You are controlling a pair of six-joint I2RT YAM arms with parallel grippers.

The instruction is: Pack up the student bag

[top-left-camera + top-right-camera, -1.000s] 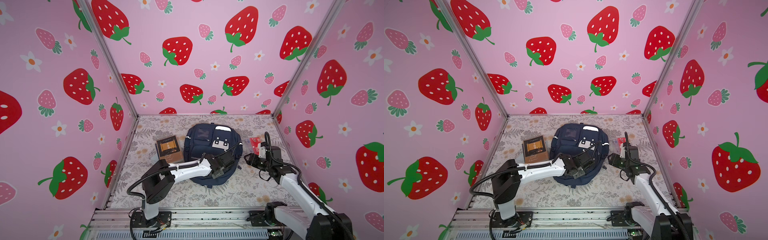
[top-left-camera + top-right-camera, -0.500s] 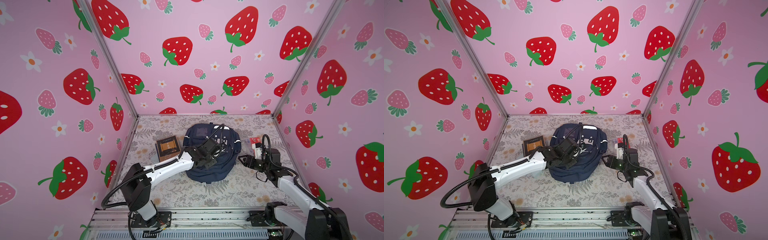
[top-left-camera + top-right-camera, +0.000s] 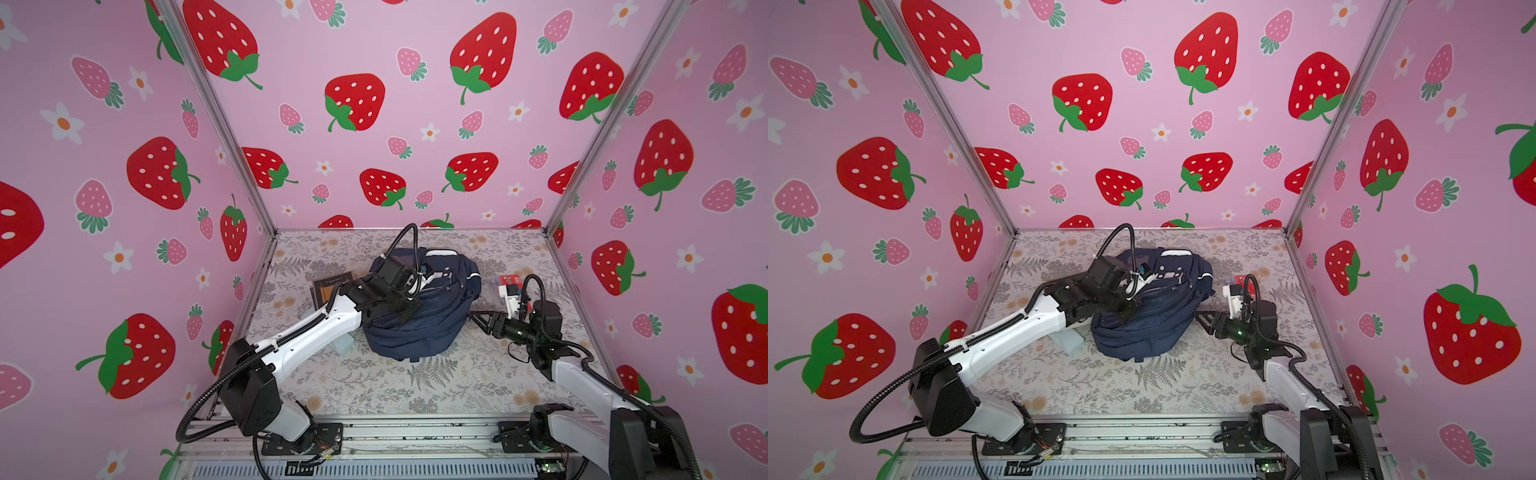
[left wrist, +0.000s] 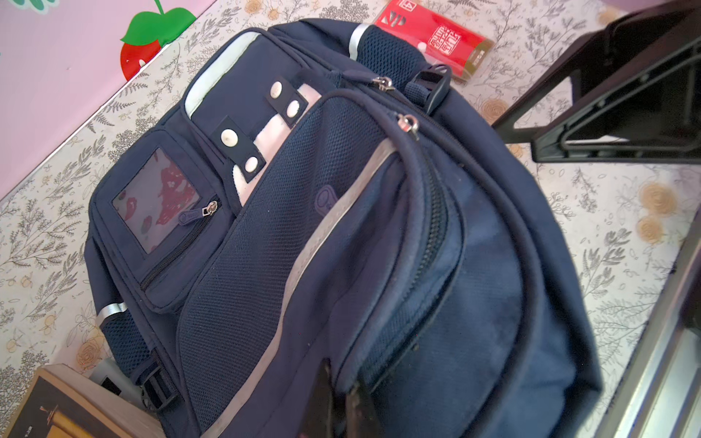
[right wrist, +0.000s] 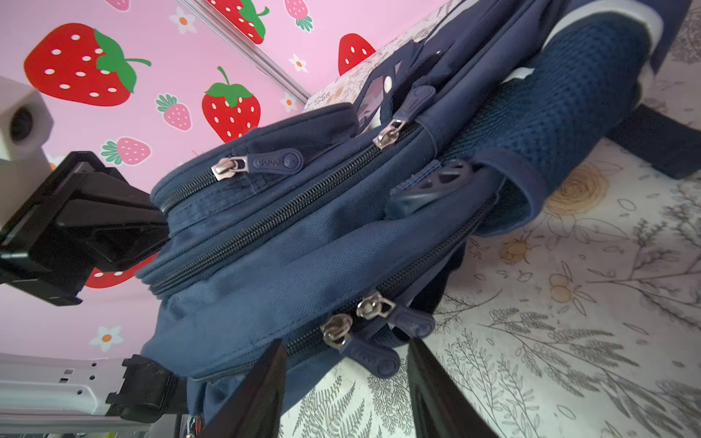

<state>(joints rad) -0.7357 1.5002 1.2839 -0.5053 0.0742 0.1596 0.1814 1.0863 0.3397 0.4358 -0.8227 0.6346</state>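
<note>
Student bag (image 3: 432, 320): one, navy fabric, lying front-up at the middle of the floral table (image 3: 415, 386) in both top views. Left gripper (image 3: 401, 311): one, reaching over the bag's left side; in the left wrist view it (image 4: 339, 402) is clamped tight on a fold of the bag's fabric. Right gripper (image 3: 478, 319): one, just beside the bag's right edge, jaws parted and released; in the right wrist view two zip pulls lie between its fingers (image 5: 261, 390). Zip sliders (image 5: 373, 306): four counted in that view, all metal. Black tabs (image 4: 286, 99): two, each with two pale studs, set over the white patch (image 4: 265, 140). Window pocket (image 4: 155, 201): one, clear-fronted. Dark book (image 3: 330, 286): one, flat on the table at the bag's far left, just beside it. Red packet (image 3: 513, 281): one, to the bag's right, farther back than the right gripper. Pale blue piece (image 3: 345, 345): one, near left of the bag, partly beneath the left arm (image 3: 316, 332).
</note>
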